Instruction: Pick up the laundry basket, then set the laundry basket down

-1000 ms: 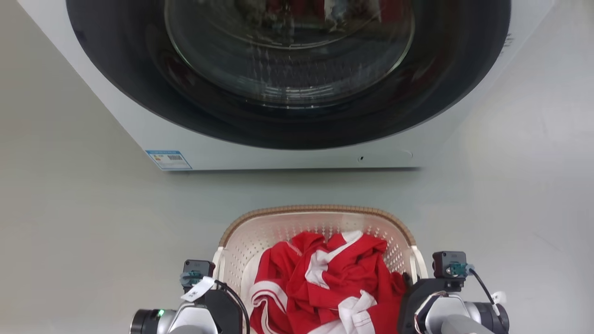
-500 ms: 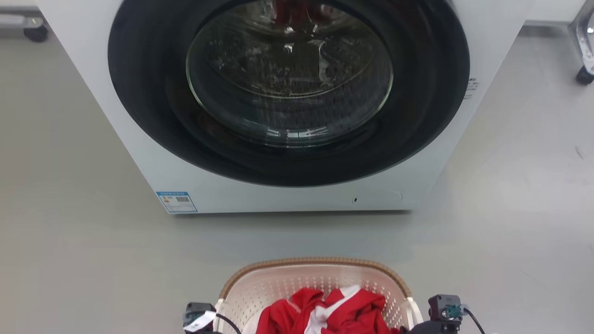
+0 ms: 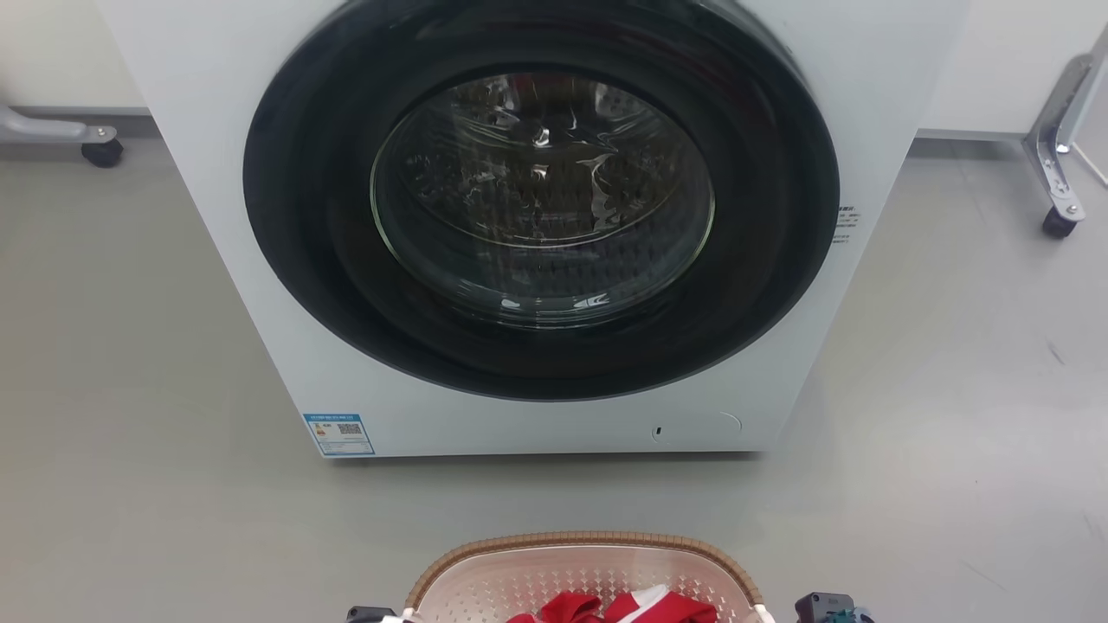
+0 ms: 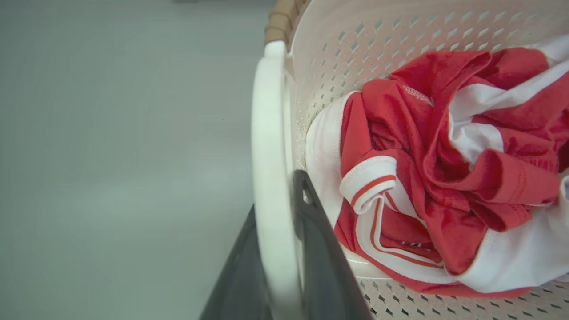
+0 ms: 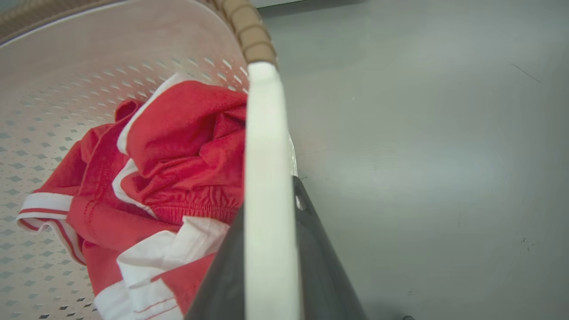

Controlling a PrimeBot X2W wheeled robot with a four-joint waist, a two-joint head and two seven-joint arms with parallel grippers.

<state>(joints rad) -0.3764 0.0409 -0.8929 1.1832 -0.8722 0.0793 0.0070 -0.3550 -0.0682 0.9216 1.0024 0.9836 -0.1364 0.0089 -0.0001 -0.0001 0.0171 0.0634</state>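
A lab or test space set up for laundry: a front-loading washing machine at 12 o'clock on bare grey floor, a castered metal leg at 10 o'clock, a castered frame at 2 o'clock, the laundry basket of red-and-white clothes at 6 o'clock.

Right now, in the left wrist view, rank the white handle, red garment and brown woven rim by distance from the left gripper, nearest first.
1. White handle: between the left gripper's fingers.
2. Red garment: just right, inside the basket.
3. Brown woven rim: view's top, beyond the handle's end.
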